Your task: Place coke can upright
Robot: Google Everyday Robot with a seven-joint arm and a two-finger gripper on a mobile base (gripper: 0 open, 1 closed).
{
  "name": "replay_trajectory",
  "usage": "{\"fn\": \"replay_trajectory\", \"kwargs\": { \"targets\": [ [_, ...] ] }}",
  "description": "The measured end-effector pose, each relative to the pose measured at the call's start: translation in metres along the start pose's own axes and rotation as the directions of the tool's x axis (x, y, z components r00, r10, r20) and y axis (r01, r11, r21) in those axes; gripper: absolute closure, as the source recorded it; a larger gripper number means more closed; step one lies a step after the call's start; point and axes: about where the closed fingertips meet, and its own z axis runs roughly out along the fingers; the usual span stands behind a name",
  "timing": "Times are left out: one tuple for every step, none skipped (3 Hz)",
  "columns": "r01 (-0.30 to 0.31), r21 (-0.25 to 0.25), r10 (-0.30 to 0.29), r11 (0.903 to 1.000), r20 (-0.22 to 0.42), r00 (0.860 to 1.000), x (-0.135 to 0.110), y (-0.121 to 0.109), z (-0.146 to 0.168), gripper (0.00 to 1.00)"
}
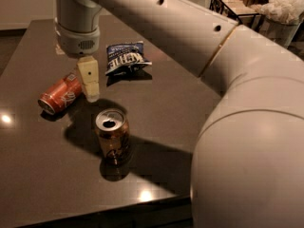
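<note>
The coke can [61, 94] is red-orange with white lettering and lies on its side on the dark table [42, 175], at the left, its silver end toward the front left. My gripper [91, 95] hangs from the grey wrist just to the right of the can, its cream tip low over the table beside the can's far end. It holds nothing that I can see.
A golden-brown can [112, 136] stands upright with its top opened, just in front of the gripper. A dark blue chip bag [126, 57] lies behind and to the right. My arm crosses the right side. A wire basket [232, 4] stands on the table, at the back right.
</note>
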Motion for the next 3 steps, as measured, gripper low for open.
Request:
{"fn": "replay_trajectory", "kwargs": {
  "targets": [
    [0.124,-0.048,-0.126,0.9911,-0.050,0.991,-0.045,0.005,0.027,0.00],
    [0.184,-0.088,-0.192,0.9790,-0.093,0.977,-0.066,0.009,0.043,0.00],
    [0.221,-0.139,-0.237,0.9654,-0.118,0.964,-0.076,0.006,0.059,0.00]
  ]
}}
